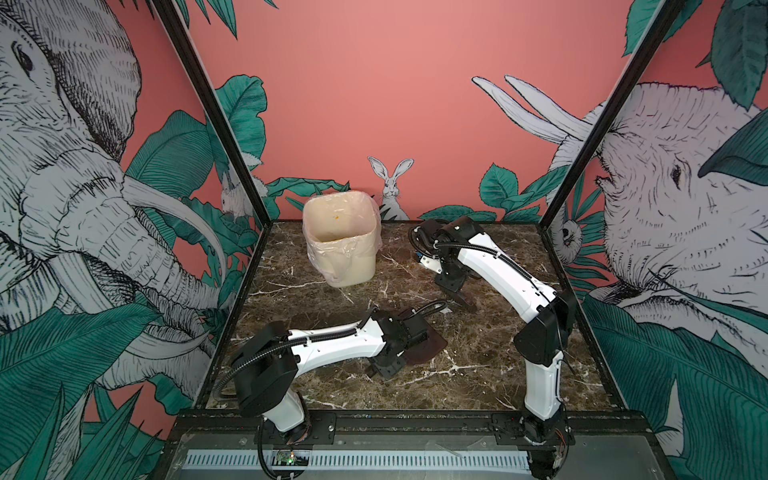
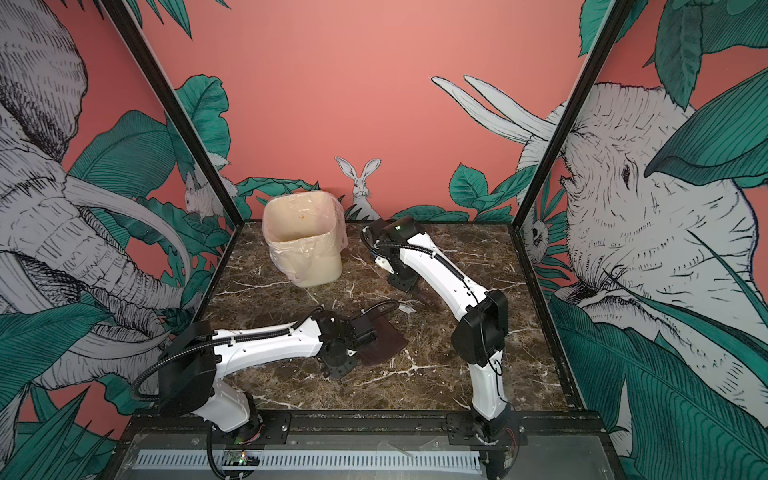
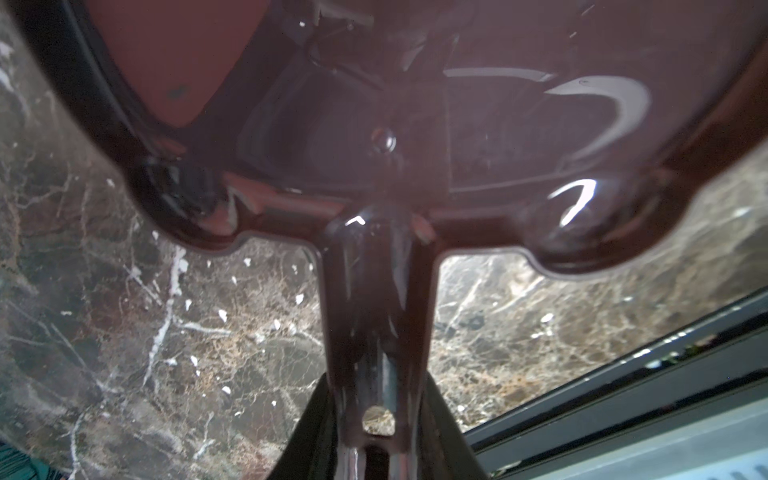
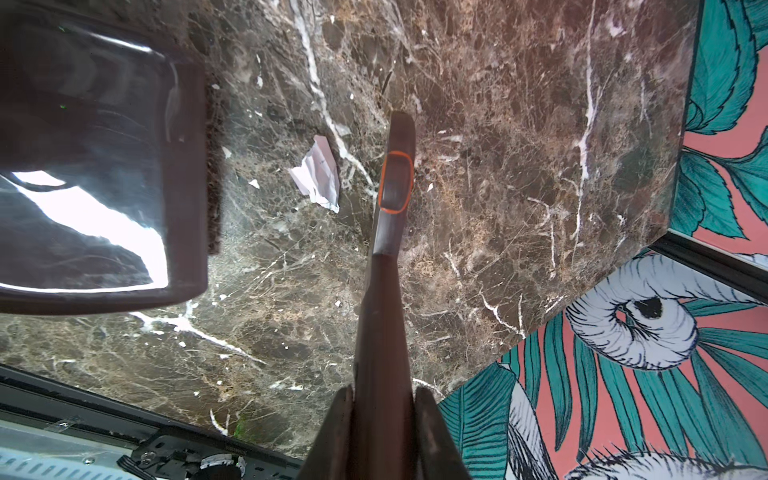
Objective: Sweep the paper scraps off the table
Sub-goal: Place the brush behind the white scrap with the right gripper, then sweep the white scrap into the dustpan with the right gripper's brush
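- Nearest the camera and well in front of the bin point(image 1: 345, 266), the left gripper point(image 1: 388, 368) is pinched nearly closed on the handle of a dark red-brown dustpan point(image 1: 428, 345).
- In the left wrist view, that handle runs out from between the black fingers point(image 3: 309, 440) to the glossy pan. Whether the pan rests on the table point(image 1: 478, 374) cannot be told.
- One crumpled white paper scrap point(image 4: 318, 174) lies on the marble in front of the bin and off to its right. It sits between the dustpan's edge and the brush point(image 4: 395, 183), touching neither.
- White flecks beside the scrap are too small to tell from the marble's veining.
- Closer to the bin, just off its right side, the right gripper point(image 1: 451, 286) has its jaws fully closed on the brown brush handle. The brush angles down toward the table.
- Farthest back, the cream bin stands upright on the table, lined with a clear plastic bag.
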{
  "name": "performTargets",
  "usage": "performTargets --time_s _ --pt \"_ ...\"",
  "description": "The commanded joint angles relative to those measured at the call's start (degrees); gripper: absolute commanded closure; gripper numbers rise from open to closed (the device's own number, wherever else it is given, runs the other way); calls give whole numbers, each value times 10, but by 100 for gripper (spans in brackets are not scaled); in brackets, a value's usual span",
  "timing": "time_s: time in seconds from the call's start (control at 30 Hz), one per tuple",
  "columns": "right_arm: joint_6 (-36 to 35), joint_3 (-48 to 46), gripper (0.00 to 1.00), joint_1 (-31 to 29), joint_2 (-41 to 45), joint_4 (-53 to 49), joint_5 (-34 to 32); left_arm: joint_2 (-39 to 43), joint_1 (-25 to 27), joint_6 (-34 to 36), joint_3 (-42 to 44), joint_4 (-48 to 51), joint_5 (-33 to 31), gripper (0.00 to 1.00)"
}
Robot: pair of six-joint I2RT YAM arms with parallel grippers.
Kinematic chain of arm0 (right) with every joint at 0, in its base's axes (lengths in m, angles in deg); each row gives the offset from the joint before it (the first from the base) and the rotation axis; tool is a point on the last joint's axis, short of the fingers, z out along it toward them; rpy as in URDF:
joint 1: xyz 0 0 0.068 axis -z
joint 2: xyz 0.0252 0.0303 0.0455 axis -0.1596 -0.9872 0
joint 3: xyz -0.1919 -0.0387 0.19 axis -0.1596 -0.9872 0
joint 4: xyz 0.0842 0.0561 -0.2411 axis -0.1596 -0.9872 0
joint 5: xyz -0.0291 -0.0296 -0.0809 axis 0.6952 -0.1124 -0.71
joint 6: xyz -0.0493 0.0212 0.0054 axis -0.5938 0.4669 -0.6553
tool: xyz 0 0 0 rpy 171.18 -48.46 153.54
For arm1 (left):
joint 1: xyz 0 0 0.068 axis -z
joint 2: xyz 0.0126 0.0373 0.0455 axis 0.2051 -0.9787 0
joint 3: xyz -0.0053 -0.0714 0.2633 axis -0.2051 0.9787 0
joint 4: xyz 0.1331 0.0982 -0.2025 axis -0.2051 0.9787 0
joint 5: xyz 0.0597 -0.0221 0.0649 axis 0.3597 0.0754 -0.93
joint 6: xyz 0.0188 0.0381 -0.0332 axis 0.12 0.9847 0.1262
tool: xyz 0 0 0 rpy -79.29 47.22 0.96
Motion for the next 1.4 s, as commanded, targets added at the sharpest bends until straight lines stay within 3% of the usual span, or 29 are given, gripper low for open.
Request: performTargets --time_s 0.0,0.33,0.9,1.13,1.37 --pt "11 -14 100 -1 11 -29 16 -4 -11 7 -20 12 21 100" --pt "21 -14 100 -7 22 -34 59 -34 -37 31 -48 38 41 100" --pt "37 -21 100 -43 57 -51 131 -65 -43 42 -61 46 21 100" --pt "48 2 100 -36 68 -52 75 -64 -44 42 -57 44 17 100" --pt "58 -11 100 -22 56 -51 62 -64 -45 43 -58 43 12 100"
